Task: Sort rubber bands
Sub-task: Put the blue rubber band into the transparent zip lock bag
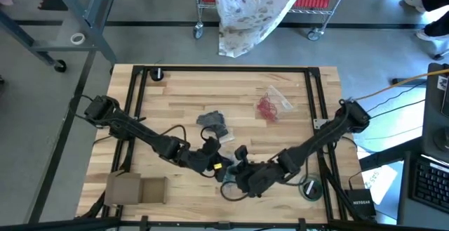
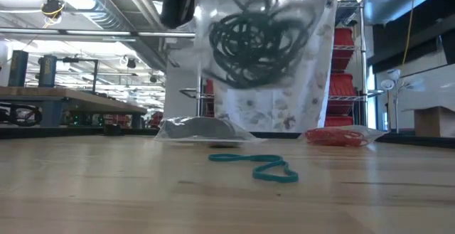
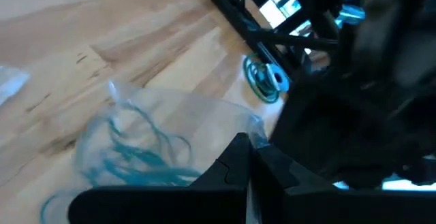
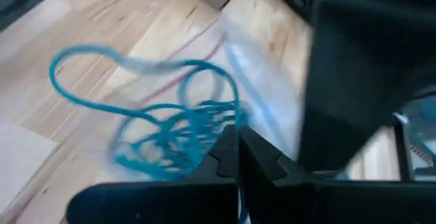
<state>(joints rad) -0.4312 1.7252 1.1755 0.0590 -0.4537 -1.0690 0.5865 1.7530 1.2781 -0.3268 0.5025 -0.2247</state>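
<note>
A clear plastic bag full of teal rubber bands hangs between my two grippers over the table's near middle, lifted clear. My left gripper and my right gripper meet there, both shut on the bag. One loose teal rubber band lies flat on the wood below it. A clear bag of dark grey bands lies mid-table, and a clear bag of red bands lies at the far right. My left gripper pinches the clear bag's edge between its two shut fingers; the bag, with the teal bands in it, spreads out beyond the fingertips, clear of the table. My right gripper pinches the bag's clear film between its two shut fingers, right beside the bunch of teal bands. The bag hangs off the table; how many layers it has cannot be seen.
A flat cardboard box lies at the near left. A teal tape roll sits at the near right, a small black object at the far left. Black frame rails run round the table.
</note>
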